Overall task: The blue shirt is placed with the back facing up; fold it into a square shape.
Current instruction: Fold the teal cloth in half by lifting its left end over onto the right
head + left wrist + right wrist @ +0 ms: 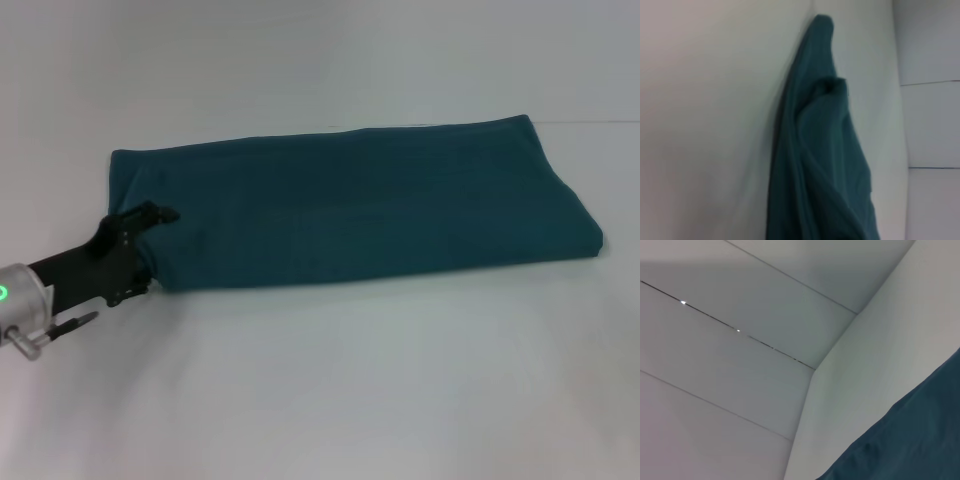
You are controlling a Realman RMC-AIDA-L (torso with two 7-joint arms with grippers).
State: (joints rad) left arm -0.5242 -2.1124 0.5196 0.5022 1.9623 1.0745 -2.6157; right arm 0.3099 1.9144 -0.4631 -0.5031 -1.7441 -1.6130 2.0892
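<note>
On the white table (330,400), the blue shirt (370,205) is lying folded into a long strip that is stretching from the left side to the right side. At its left end, the left gripper (150,225) is reaching in and touching the cloth. Its jaws are looking spread open at the shirt's near left corner, not holding the cloth. Up close in the left wrist view, the shirt (820,165) is bunching into soft folds. The right gripper is not showing anywhere.
</note>
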